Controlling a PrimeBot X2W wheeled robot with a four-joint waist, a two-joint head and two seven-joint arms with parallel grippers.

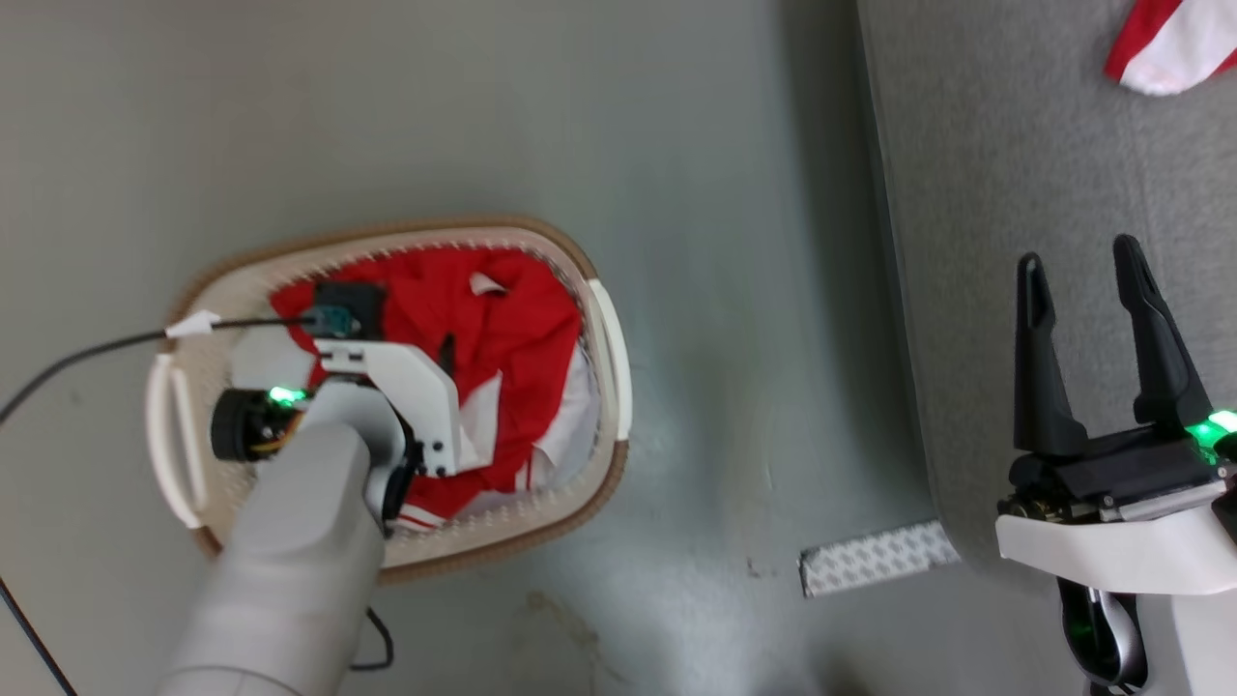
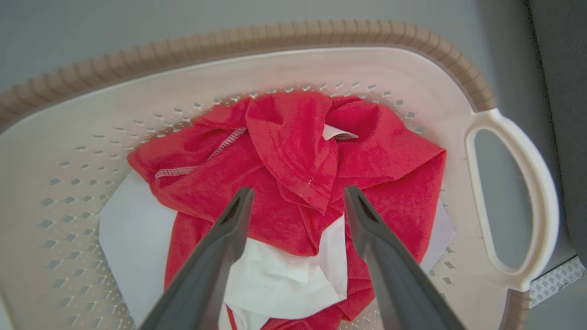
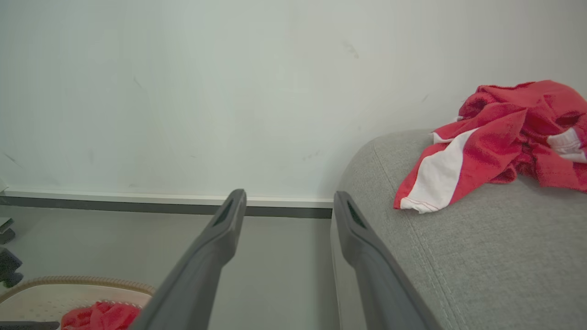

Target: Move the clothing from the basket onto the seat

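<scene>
The basket (image 1: 541,232) stands on the floor at the left, holding crumpled red and white clothing (image 1: 512,319). My left gripper (image 2: 298,195) hangs inside the basket (image 2: 275,39), open, its two fingers on either side of a raised red fold of the clothing (image 2: 293,146); whether they touch the cloth I cannot tell. Another red and white garment (image 1: 1169,43) lies on the grey seat (image 1: 1063,145) at the right. My right gripper (image 1: 1079,253) hovers open and empty over the seat's left edge, well short of that garment (image 3: 500,133).
A strip of bare grey floor (image 1: 734,338) separates basket and seat. A patterned white strip (image 1: 875,559) lies on the floor by the seat's corner. A black cable (image 1: 87,353) runs from the left to my left wrist. A pale wall with baseboard (image 3: 137,201) stands behind.
</scene>
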